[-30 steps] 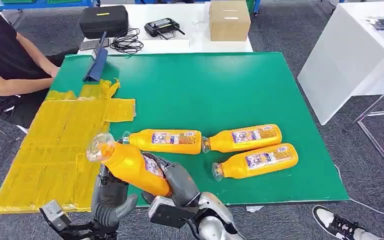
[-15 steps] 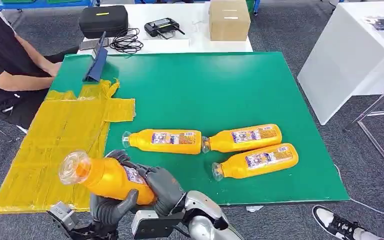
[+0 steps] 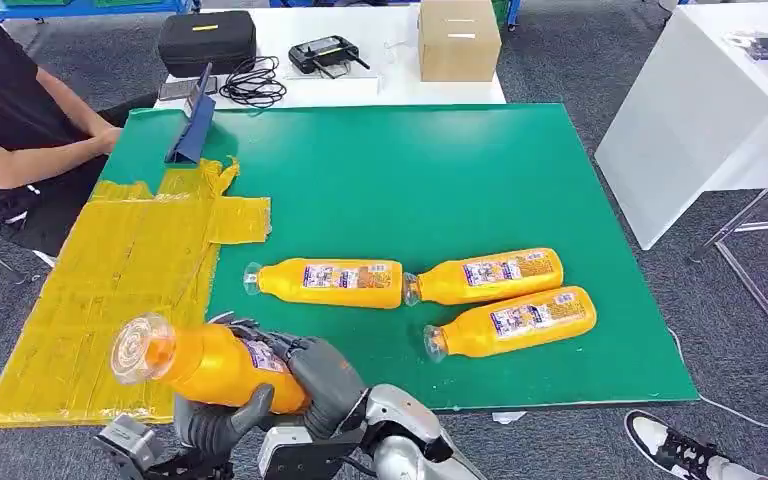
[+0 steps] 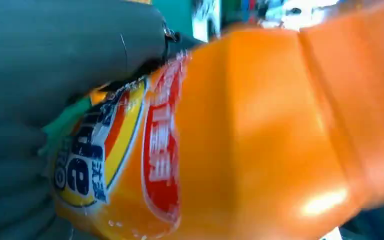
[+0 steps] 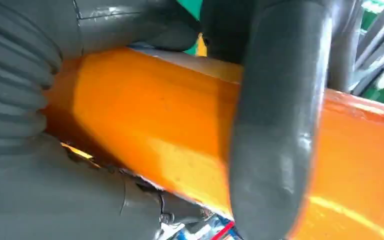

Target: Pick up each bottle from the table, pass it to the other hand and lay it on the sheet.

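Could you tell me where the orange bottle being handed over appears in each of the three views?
Head view: held bottle low and left of centre, over the table's near edge, cap end toward the yellow sheet.
Left wrist view: its label and body across the frame.
Right wrist view: orange body under dark fingers.
Shared landmark: the bottle's orange body.

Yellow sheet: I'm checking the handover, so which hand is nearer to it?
Left. The left hand grips the held bottle beside the yellow sheet; the right hand grips its base farther away.

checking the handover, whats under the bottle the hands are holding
The held bottle sits over the yellow sheet edge, both hands beneath: left hand, right hand. Whatever lies directly below is covered.
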